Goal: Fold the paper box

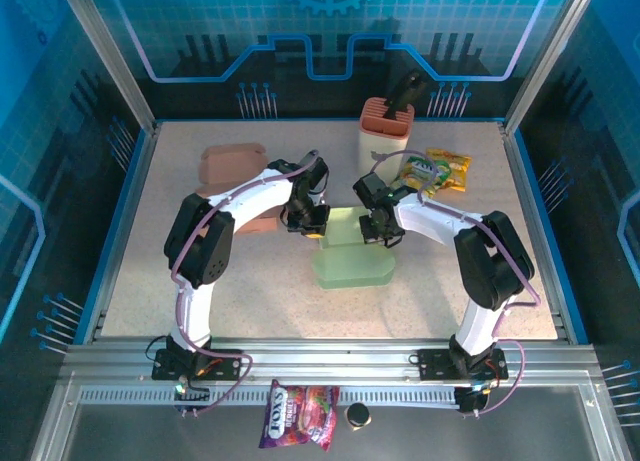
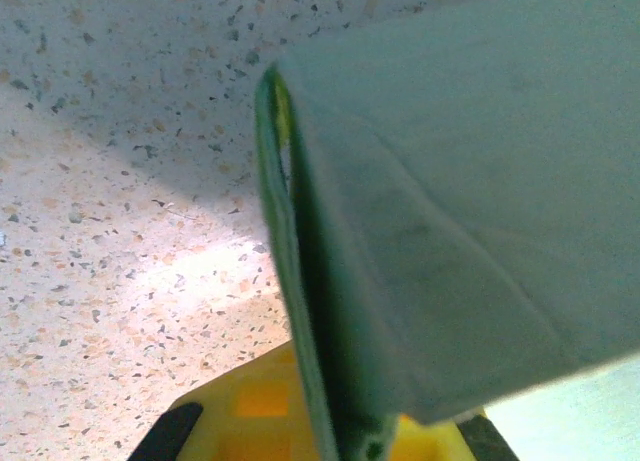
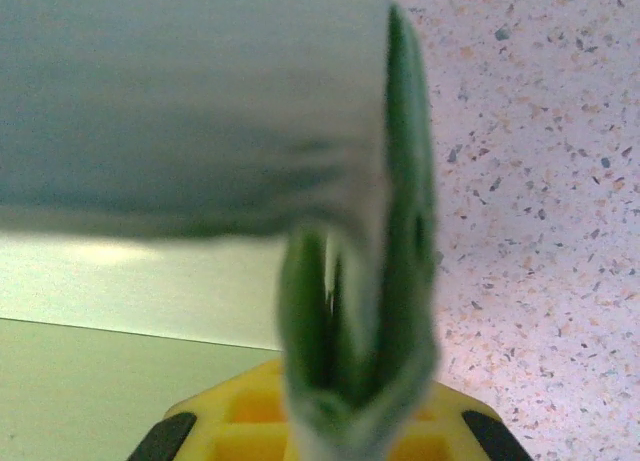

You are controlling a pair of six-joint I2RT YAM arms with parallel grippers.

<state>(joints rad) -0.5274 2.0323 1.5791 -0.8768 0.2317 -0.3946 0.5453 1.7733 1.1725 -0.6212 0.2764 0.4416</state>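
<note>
Both of my hands are shut on the pale green paper box (image 1: 352,266), which lies partly folded at the middle of the speckled tabletop (image 1: 250,291). My left hand (image 1: 305,219) pinches the left side of the box near its middle and my right hand (image 1: 380,226) pinches the right side there, with a strip of the paper lifted between them. From my left wrist I see a doubled green edge (image 2: 300,311) running straight down into my grip, one layer folded against another. From my right wrist the paper edge (image 3: 400,231) looks much the same, bunched and a little crumpled where I clamp it.

I judge that I am working the corners at the middle of the box, a later step, since the near part stands raised with its sides already folded. The next move calls for both hands to travel together, so the paper turns on its crease rather than twisting. I should pull gently: the paper is thin, and the base could slide toward me or tear at the pinched corners.

A brown cardboard carton (image 1: 230,166) sits just behind my left arm, and yellow snack packets (image 1: 440,171) lie behind my right; both are apart from the fold.
</note>
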